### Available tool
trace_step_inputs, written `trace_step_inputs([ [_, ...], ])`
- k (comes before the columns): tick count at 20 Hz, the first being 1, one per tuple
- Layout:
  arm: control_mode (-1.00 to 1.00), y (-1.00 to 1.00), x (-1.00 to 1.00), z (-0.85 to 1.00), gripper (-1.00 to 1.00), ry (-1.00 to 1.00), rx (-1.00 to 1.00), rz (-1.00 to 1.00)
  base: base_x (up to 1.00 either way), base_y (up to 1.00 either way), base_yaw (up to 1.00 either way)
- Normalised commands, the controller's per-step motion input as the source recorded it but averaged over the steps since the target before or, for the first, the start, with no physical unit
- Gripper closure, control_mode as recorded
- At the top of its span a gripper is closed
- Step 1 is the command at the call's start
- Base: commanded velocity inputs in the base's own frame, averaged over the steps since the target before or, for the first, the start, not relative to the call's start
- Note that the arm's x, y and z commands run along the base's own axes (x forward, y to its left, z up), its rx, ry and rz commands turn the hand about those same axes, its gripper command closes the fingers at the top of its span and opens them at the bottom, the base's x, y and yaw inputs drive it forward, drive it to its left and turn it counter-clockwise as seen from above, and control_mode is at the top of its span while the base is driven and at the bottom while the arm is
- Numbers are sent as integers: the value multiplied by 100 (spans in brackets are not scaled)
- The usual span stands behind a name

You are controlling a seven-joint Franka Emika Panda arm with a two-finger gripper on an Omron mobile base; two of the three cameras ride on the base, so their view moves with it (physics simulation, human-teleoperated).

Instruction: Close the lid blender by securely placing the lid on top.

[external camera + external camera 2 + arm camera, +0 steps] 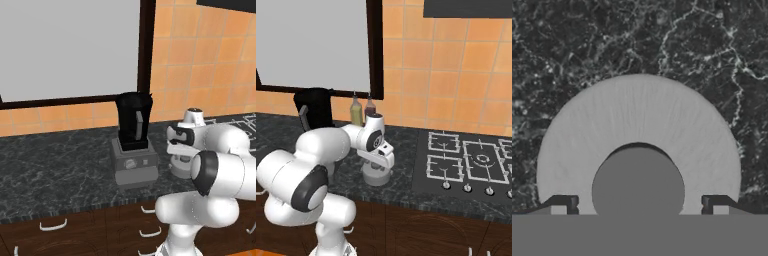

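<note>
Lid (637,120): light-grey round disc, darker central knob.

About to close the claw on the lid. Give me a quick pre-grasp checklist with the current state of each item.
1. Claw open, a finger on each side of the knob: ok.
2. Lid flat on the counter, centred under the hand: ok.
3. Fingers low enough to catch the knob: cannot tell.
4. Blender upright, jar top uncovered: ok.
5. Bottles behind the arm stand apart from the lid: ok.
</note>
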Motion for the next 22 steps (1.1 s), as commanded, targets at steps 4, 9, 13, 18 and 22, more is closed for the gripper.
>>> trace_step_inputs([
  [4, -100, 0, 8, -3, 100, -1, 0, 0, 0, 0, 0],
  [9, -100, 0, 0, 7, 100, 0, 0, 0, 0, 0, 0],
  [13, -100, 0, -25, 63, 100, -2, 0, 0, 0, 0, 0],
  [18, -100, 0, -38, 100, 100, -26, 1, -1, 0, 0, 0],
  [22, -100, 0, -36, 100, 100, -36, 0, -3, 0, 0, 0],
])
